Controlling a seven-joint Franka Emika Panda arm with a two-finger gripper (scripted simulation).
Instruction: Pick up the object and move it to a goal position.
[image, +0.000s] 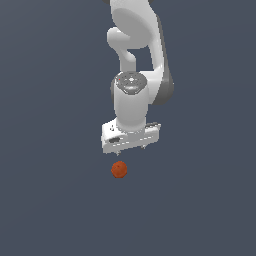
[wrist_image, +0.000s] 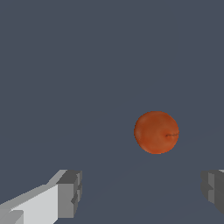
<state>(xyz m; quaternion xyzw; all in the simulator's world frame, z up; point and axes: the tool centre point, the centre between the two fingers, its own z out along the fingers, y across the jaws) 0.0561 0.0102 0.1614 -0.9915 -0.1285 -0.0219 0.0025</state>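
The object is a small orange-red ball (image: 119, 170) lying on the dark grey floor, seen larger in the wrist view (wrist_image: 156, 132). My white gripper (image: 130, 148) hangs just above and slightly behind it, a little toward the exterior view's right. In the wrist view the gripper (wrist_image: 142, 192) is open, its two grey fingertips (wrist_image: 70, 192) spread far apart with nothing between them. The ball lies ahead of the gap between the fingers, apart from both.
The white arm (image: 135, 60) rises behind the gripper toward the top of the exterior view. A plain dark grey floor (image: 50, 200) surrounds the ball on all sides.
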